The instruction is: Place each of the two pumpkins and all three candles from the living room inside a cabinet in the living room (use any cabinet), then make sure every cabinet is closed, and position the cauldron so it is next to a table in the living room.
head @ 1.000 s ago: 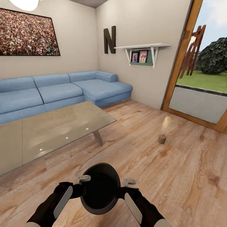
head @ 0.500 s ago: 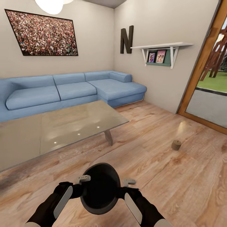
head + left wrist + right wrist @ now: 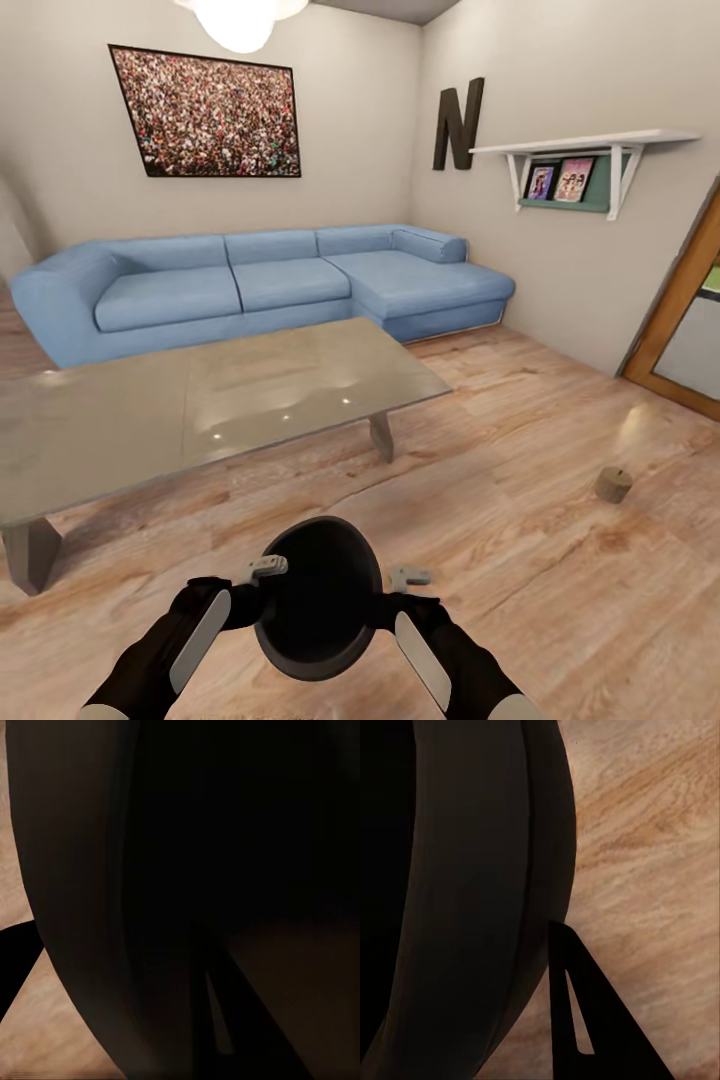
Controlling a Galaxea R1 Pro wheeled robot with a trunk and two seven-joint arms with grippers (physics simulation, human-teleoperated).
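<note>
The cauldron (image 3: 318,600), a black round pot with a dark hollow, hangs low in front of me above the wood floor. My left gripper (image 3: 258,592) is shut on its left rim and my right gripper (image 3: 386,600) on its right rim. The left wrist view looks close onto the cauldron's dark wall (image 3: 150,870). In the right wrist view, one finger (image 3: 577,1020) lies outside the wall (image 3: 457,907). The glass-topped table (image 3: 200,400) stands just ahead to the left. One candle (image 3: 613,485), a stubby tan-grey cylinder, sits on the floor at the right.
A blue corner sofa (image 3: 270,285) runs along the back wall behind the table. A white wall shelf (image 3: 590,150) hangs on the right wall beside a wooden door frame (image 3: 680,330). Open wood floor (image 3: 500,560) lies between me, the table and the candle.
The whole view has swung left, so table, sofa and candle slid right in the picture. Both grippers and the cauldron hold the same pose.
</note>
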